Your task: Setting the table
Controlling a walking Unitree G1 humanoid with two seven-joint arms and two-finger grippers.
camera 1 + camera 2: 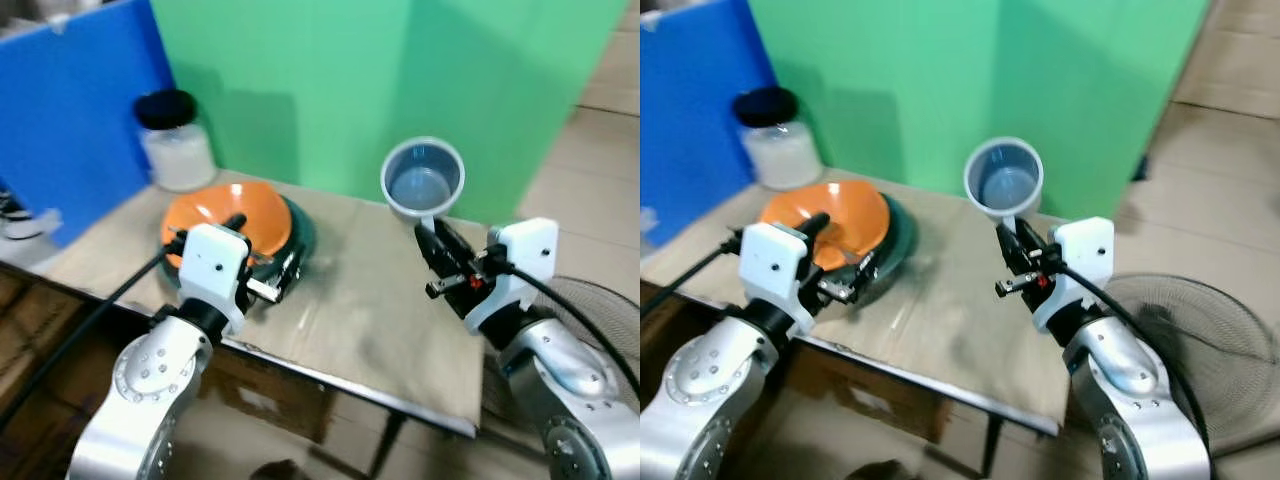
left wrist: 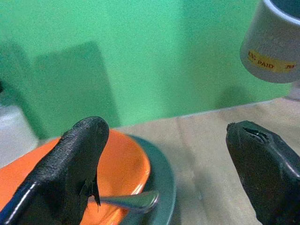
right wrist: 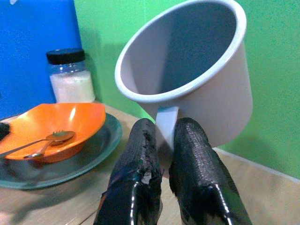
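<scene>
Centrally, the table [image 1: 400, 330] carries a dark green plate [image 3: 70, 166] at left of centre with an orange bowl [image 1: 228, 222] on it, a spoon and a fork lying inside. Upper left stands a jar [image 1: 176, 140] of white grains. The right gripper [image 3: 161, 154] pinches the empty grey cup [image 1: 423, 178] by its handle, held aloft right of centre. The left gripper [image 2: 164, 164] hovers spread beside the bowl.

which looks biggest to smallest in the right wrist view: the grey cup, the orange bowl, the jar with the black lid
1. grey cup, largest, though it is held in the right claw right at the camera, so nearness inflates it
2. orange bowl
3. jar with the black lid, smallest, and farthest back
</scene>
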